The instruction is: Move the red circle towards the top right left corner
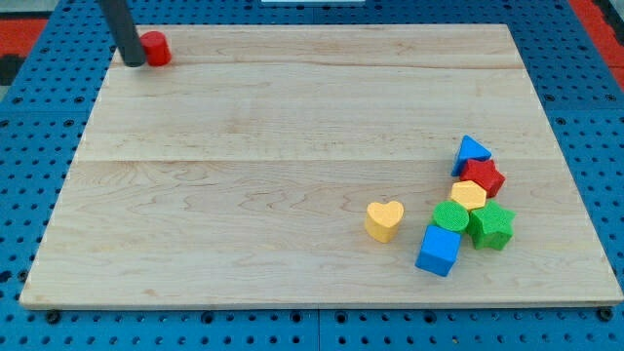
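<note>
The red circle (156, 48) is a short red cylinder near the top left corner of the wooden board (292, 146). My tip (133, 63) is the lower end of the dark rod; it stands right against the red circle's left side, touching or nearly touching it. The rod rises out of the view's top.
A cluster sits at the view's lower right: blue triangle (473, 150), red star (483, 177), yellow hexagon (469, 195), green circle (450, 216), green star (491, 225), blue cube (439, 250). A yellow heart (384, 220) lies just left of them. Blue pegboard surrounds the board.
</note>
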### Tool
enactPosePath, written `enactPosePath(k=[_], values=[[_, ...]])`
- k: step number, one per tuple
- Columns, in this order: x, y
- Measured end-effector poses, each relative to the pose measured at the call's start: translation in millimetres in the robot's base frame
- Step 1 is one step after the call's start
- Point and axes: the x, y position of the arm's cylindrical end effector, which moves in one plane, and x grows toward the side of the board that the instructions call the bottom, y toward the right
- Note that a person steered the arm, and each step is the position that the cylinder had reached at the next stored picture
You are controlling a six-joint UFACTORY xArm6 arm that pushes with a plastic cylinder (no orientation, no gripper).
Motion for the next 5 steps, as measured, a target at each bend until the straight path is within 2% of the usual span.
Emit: enactPosePath(k=[2, 3, 5], values=[[32.0, 14.0], [60.0, 102.7], [57.0, 277.2]])
